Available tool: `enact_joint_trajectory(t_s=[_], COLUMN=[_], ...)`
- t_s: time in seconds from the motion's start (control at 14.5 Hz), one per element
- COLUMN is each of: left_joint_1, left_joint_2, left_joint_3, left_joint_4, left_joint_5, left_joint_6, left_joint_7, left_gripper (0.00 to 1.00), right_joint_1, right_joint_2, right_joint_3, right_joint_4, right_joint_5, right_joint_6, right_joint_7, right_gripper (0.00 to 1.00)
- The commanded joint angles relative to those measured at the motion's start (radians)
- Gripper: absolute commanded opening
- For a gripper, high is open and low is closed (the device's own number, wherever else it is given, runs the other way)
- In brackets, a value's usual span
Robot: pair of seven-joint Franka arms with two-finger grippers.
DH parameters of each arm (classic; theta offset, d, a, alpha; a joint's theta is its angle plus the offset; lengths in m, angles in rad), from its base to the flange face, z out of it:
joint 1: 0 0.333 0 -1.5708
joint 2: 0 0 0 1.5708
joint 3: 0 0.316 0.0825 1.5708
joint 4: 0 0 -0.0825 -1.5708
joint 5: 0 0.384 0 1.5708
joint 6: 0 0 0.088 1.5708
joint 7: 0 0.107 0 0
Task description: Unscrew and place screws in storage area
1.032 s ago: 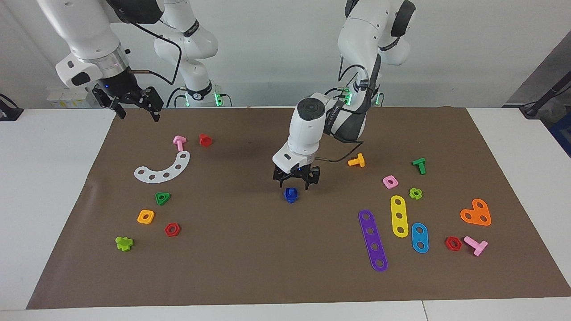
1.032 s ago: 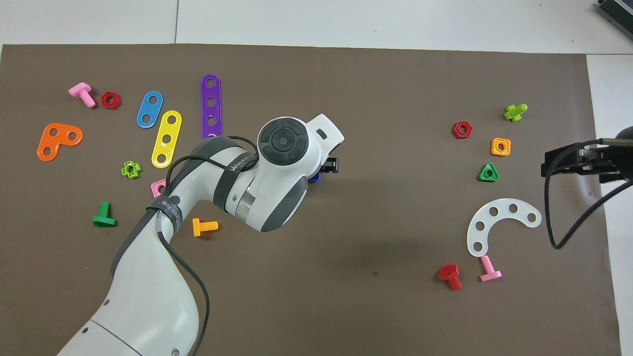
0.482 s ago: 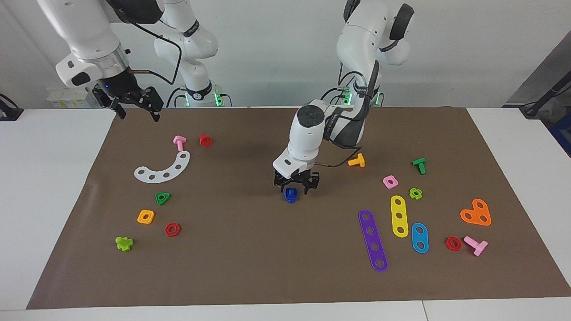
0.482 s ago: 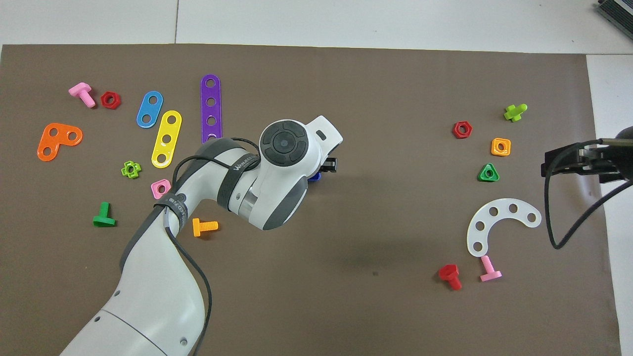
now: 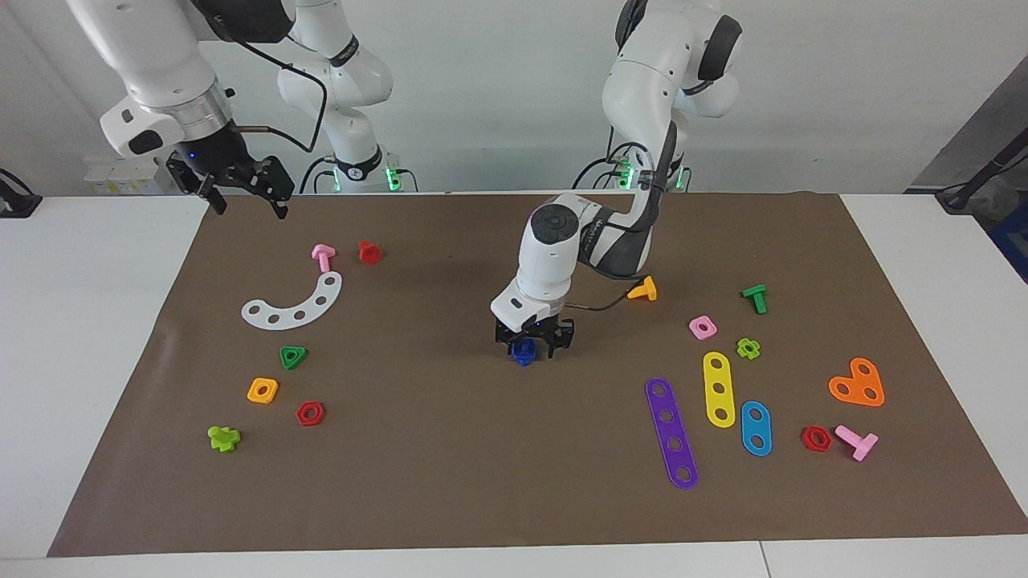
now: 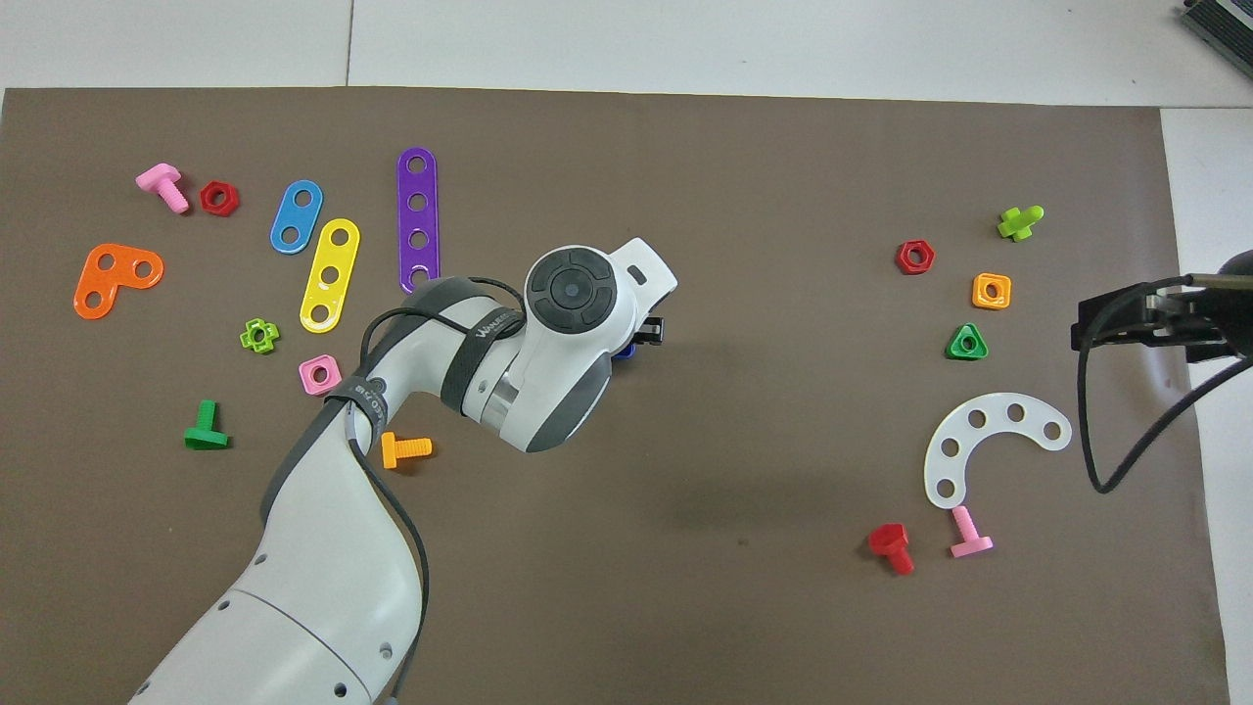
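Blue bolt (image 5: 524,352) on mat, between left tool (image 5: 533,347) fingers.

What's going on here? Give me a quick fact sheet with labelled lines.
Busy arm: left gripper, low at the mat's middle, fingers either side of the blue screw
Grip: cannot tell if closed on it
Blue screw: standing on the brown mat
Waiting arm: right gripper, open, raised over the mat's edge at its own end
Around: coloured toy nuts, bolts and strips scattered toward both ends
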Motion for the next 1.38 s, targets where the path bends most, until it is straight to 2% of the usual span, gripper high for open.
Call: enact_joint_trajectory(t_s=[0.0, 0.83, 1.31], left_joint_1=[-0.014, -0.038, -0.037], left_joint_2=[0.004, 0.003, 0.003], left_joint_3=[0.013, 0.014, 0.014], left_joint_4=[0.0, 0.019, 0.022], left_joint_5=[0.022, 0.016, 0.017], left_joint_6=[0.019, -0.051, -0.06], left_joint_7=[-0.008, -0.01, -0.008], left_gripper=[0.79, 0.72, 0.63], right_joint_1=[-0.003, -0.003, -0.003], right_joint_2=[-0.012, -0.012, -0.012], right_joint_3=[0.002, 0.002, 0.002], right_joint_4=[-0.009, -0.01, -0.009], right_joint_5=[0.01, 0.008, 0.008], right_joint_6=[-0.007, -0.007, -0.007], right_joint_7=[0.009, 0.009, 0.009], right_gripper=[1.0, 1.0, 1.0])
